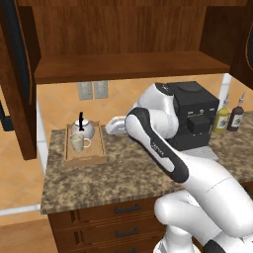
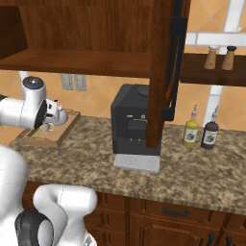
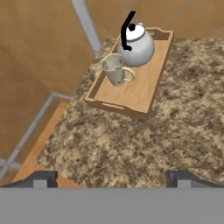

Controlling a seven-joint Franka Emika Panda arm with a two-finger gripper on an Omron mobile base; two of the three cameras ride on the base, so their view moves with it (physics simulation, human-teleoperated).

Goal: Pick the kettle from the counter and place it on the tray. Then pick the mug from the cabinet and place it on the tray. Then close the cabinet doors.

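Kettle (image 3: pixel 138 47) and mug (image 3: pixel 114 69) both on tray (image 3: pixel 133 94), touching or nearly so; mug at about 7 o'clock from kettle in hand view, handle turned toward tray's bare middle. Tray flat on counter (image 3: pixel 175 131) near its left end, against tiled wall. Hand (image 3: pixel 112 178) released, fingers (image 3: pixel 41 179) spread wide, gripping nothing, hovering above bare granite well clear of tray. Cabinet (image 1: pixel 128 66) open, shelf bare; doors (image 2: pixel 161 72) swung out. Coffee machine (image 2: pixel 134 126) at 3 o'clock from tray, two bottles (image 2: pixel 201 132) beyond.
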